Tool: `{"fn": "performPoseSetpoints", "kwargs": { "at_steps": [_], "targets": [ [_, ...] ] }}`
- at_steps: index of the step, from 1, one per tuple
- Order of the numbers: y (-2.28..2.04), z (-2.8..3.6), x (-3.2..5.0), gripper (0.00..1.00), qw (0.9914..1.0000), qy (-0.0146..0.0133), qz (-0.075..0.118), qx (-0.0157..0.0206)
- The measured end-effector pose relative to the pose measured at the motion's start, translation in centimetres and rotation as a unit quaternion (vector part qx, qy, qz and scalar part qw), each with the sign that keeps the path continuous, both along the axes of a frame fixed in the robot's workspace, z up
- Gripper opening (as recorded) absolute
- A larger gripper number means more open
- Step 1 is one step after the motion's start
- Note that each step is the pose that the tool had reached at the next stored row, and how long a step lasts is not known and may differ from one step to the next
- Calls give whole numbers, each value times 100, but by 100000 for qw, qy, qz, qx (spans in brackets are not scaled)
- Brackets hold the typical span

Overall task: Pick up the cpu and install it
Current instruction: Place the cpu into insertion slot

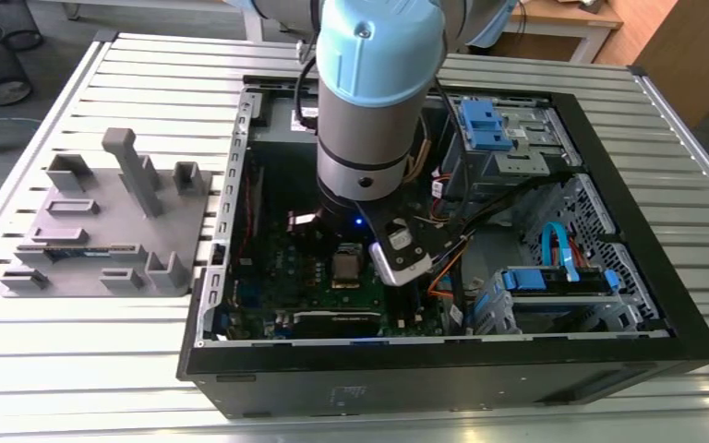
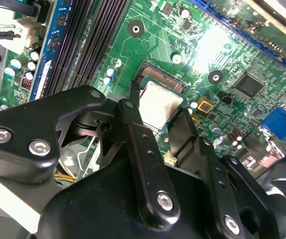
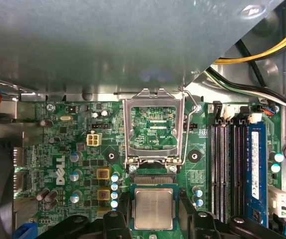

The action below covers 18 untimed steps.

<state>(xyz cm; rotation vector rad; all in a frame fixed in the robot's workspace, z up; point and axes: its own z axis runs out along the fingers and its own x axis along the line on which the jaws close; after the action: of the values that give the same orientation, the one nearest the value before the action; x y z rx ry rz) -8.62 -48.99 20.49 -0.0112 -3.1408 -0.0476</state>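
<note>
I take the socket (image 3: 153,180) on the green motherboard (image 3: 58,144) as my mark. Well off to the exterior view's left of it, outside the open computer case (image 1: 453,374), a grey fixture plate (image 1: 96,231) lies on the slatted tabletop (image 1: 71,360). My arm (image 1: 373,101) stands over the socket, inside the case. The cpu (image 3: 153,209) is held flat just above the socket, silver top up. My claw (image 3: 154,203) is closed on the cpu. In both wrist views its fingers (image 2: 138,144) stand one on each side of the socket, and in the first wrist view they press right against the cpu's edges. The silver socket frame (image 3: 127,129) is swung open just beside the socket, with bare board showing through its hollow middle. The dark memory slots (image 3: 225,164) run near the socket. To the exterior view's right of the socket, blue drive brackets (image 1: 552,281) sit inside the case.
</note>
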Motion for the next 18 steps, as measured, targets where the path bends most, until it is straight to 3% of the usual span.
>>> {"fn": "performPoseSetpoints", "kwargs": {
  "at_steps": [4,18],
  "targets": [
    [-1,-46,0,47,100000,-3,3,1],
    [0,-96,3,47,100000,-6,-4,-7]
  ]
}}
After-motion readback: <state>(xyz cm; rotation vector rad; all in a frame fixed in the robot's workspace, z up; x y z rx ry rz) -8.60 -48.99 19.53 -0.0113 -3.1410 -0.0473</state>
